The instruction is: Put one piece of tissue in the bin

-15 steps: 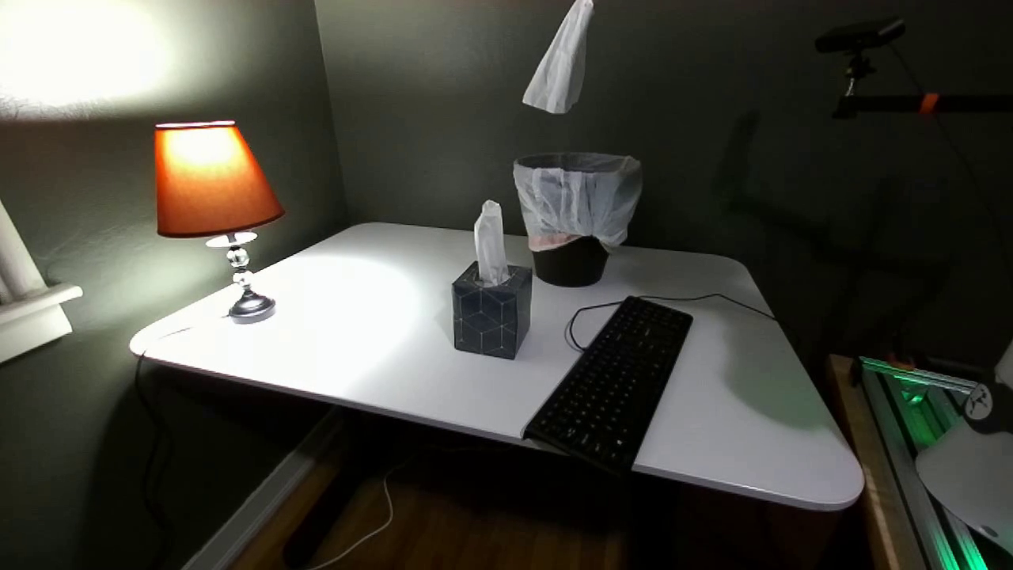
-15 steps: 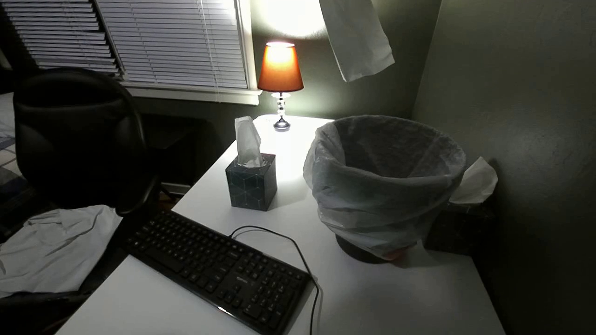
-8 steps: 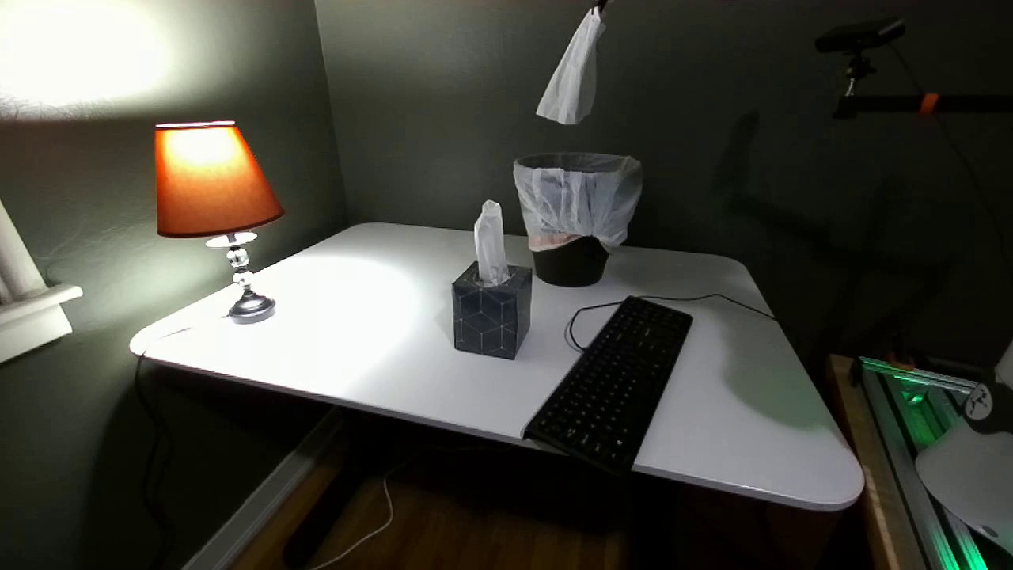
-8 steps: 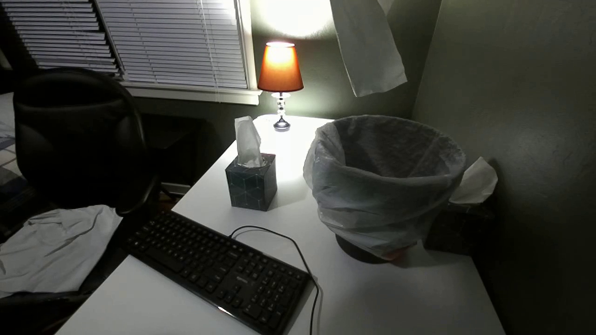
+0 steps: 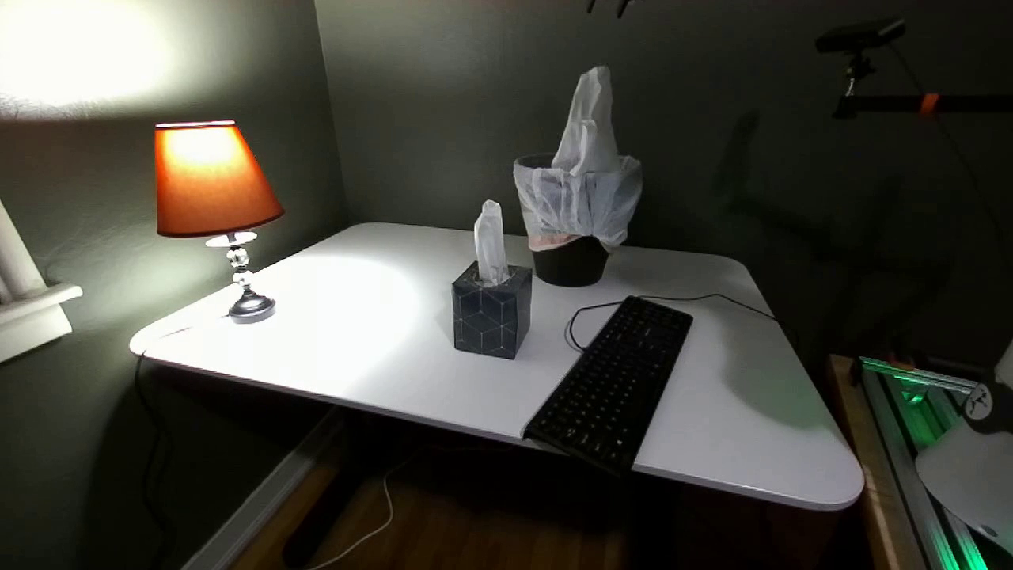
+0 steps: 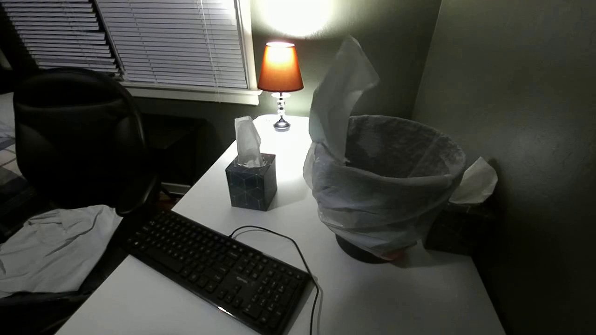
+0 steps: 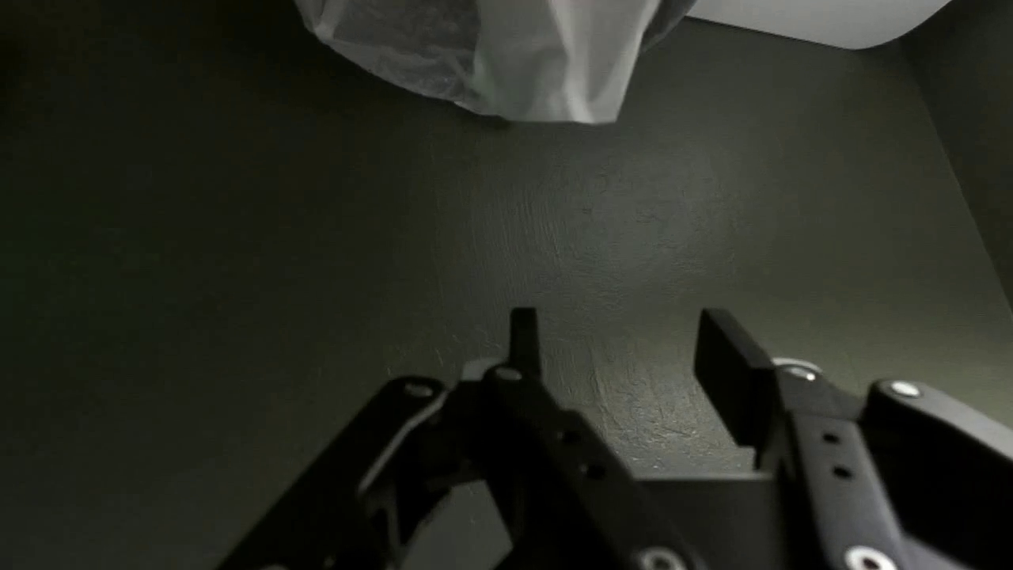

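Note:
The piece of tissue (image 5: 592, 119) stands loose at the bin's mouth, its upper part rising well above the rim in both exterior views. Its lower part overlaps the rim of the bin (image 6: 386, 204) on the lamp side; whether it rests there or is still falling I cannot tell. In the wrist view the tissue (image 7: 562, 63) shows at the top edge, over the bin's white liner (image 7: 396, 43). My gripper (image 7: 617, 317) is open, with only the dark wall seen between its fingers. Its tips, the gripper (image 5: 607, 6), peek in at the top of an exterior view, above and apart from the tissue.
A dark tissue box (image 5: 491, 317) with a tissue sticking up stands before the bin. Behind the bin, by the wall, is a second dark box (image 6: 458, 230). A black keyboard (image 5: 617, 380) with its cable lies on the white table (image 5: 332, 317). A lit lamp (image 5: 214, 182) stands at the far side.
The tissue, earlier hanging from my gripper above the bin, has been let go and has dropped to the rim. My gripper has opened.

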Robot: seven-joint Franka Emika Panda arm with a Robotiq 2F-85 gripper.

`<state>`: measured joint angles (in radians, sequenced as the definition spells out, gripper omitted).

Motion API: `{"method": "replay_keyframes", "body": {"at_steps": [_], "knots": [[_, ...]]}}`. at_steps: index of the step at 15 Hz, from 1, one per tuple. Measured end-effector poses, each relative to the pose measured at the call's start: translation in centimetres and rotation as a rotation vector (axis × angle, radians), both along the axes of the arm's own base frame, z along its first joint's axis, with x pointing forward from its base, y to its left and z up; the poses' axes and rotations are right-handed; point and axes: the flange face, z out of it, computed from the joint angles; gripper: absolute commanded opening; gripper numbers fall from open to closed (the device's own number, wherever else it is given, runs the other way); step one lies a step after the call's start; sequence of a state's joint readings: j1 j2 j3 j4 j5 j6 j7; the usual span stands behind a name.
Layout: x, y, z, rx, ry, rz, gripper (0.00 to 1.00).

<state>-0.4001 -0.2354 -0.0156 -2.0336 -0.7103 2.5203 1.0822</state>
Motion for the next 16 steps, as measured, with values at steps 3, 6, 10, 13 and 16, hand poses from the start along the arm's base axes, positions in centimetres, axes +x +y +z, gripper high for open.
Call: {"method": "replay_keyframes", "body": {"at_steps": [3,6,10,13,16], "knots": [[-0.2,-0.4,0.8,-0.047,0.008,-0.007,1.00],[-0.5,-0.9,1.5,-0.082,0.010,-0.012,1.00],[-0.8,-1.3,1.9,-0.114,0.019,-0.027,1.00],[-0.6,-1.0,1.7,-0.121,0.026,-0.024,1.00],[0.3,0.9,1.0,-0.103,0.092,0.085,1.00]]}}
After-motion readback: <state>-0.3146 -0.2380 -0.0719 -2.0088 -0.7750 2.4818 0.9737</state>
